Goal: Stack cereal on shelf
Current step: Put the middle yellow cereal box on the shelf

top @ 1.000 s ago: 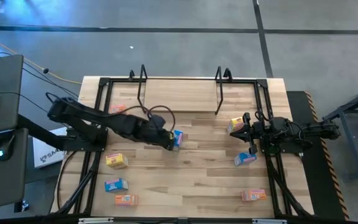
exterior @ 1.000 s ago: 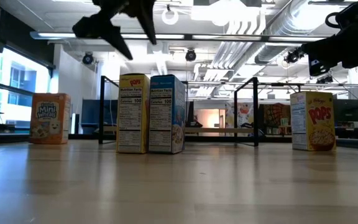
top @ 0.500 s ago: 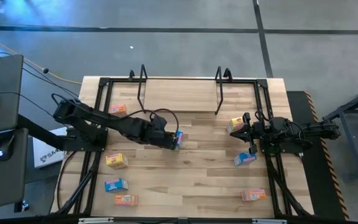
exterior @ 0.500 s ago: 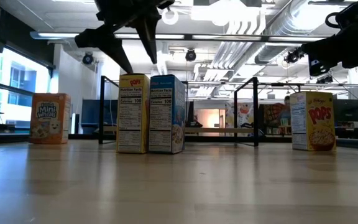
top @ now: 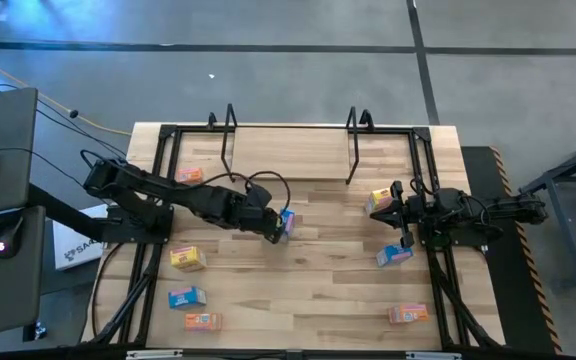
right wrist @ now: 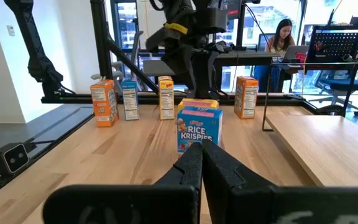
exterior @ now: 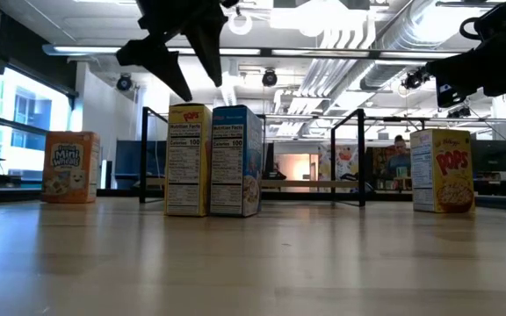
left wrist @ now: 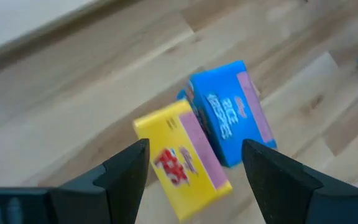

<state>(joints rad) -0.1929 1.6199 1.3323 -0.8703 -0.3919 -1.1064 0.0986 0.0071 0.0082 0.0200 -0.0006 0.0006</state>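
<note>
Two cereal boxes stand upright side by side mid-table, a yellow box [top: 279, 224] [exterior: 188, 159] [left wrist: 182, 163] and a blue box [top: 289, 219] [exterior: 236, 161] [left wrist: 230, 119]. My left gripper [top: 272, 224] [exterior: 202, 91] [left wrist: 194, 177] hangs open just above them, its fingers apart over the yellow box, touching nothing. My right gripper [top: 389, 213] [right wrist: 201, 155] waits shut at the table's right side, beside another upright yellow box [top: 378, 200] [exterior: 442, 170]. The shelf [top: 288, 140], a black rod frame, stands at the far edge with nothing on it.
Other cereal boxes are scattered about: orange [top: 190, 175] [exterior: 70, 167] far left, yellow [top: 186, 258], blue [top: 186, 297] and orange [top: 202, 321] near left, blue [top: 393, 255] and orange [top: 408, 314] on the right. Black frames [top: 158, 200] run along both table sides. A person sits beyond the table.
My left gripper has come down and a little toward the table's right, closing in over the yellow and blue pair, and has stayed open. The boxes and my right arm have kept still.
</note>
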